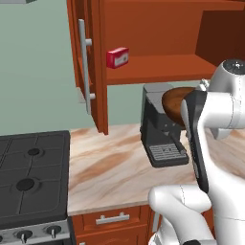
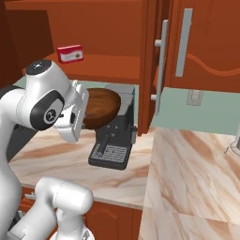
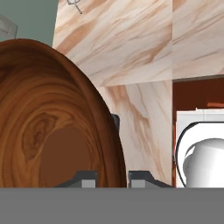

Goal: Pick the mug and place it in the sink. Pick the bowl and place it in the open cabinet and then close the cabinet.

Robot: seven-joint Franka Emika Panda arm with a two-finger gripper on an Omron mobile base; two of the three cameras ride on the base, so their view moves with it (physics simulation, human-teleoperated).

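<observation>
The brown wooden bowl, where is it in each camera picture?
Left base view: the brown wooden bowl sits right of centre, before the dark coffee machine.
Right base view: bowl left of centre.
Hand view: bowl covers the left.
Shared landmark: small red box on the shelf.

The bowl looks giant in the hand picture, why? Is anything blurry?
Hand view: the bowl sits right against the camera, held at its rim by the gripper, so it looks huge; nothing is blurred. Left base view: the bowl looks small, partly behind the arm. Right base view: soft, even light, no glare on the counter.
</observation>
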